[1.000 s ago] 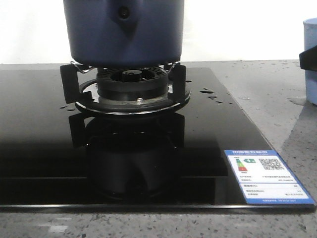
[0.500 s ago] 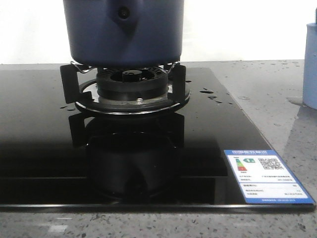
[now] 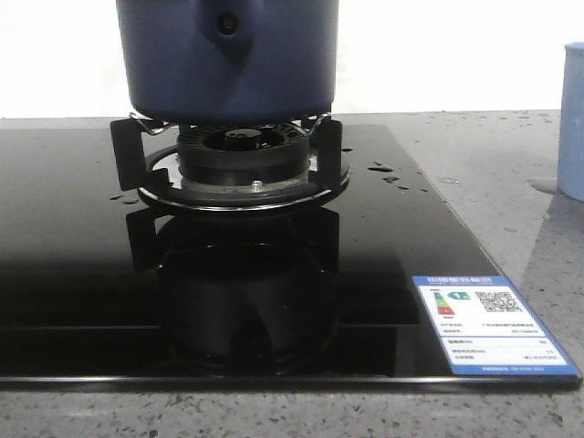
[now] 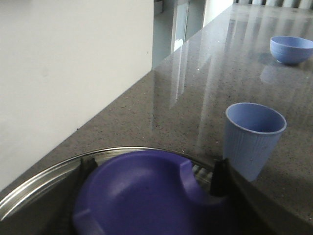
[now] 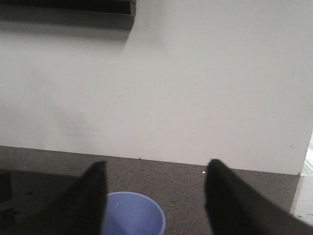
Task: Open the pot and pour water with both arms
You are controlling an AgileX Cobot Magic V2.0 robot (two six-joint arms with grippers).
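The dark navy pot (image 3: 228, 64) stands on the burner grate (image 3: 228, 155) of the black hob; its top is cut off by the front view. In the left wrist view my left gripper (image 4: 154, 171) has its fingers against both sides of the purple-blue lid knob (image 4: 142, 196), above the lid's steel rim (image 4: 44, 183). My right gripper (image 5: 156, 164) is open and empty, close to the pale blue ribbed cup (image 5: 132, 215). The cup also shows at the right edge of the front view (image 3: 573, 119). Water droplets (image 3: 381, 169) lie on the hob, and a wet patch (image 3: 546, 186) lies by the cup.
The glass hob (image 3: 73, 228) carries a blue label (image 3: 493, 324) at its front right corner. The cup (image 4: 254, 137) stands on the grey counter close to the lid. A blue bowl (image 4: 291, 49) sits farther along the counter. A white wall runs behind.
My right gripper, which was on the cup at the right edge one second ago, has left the front view. The cup stays standing. The pot has not moved.
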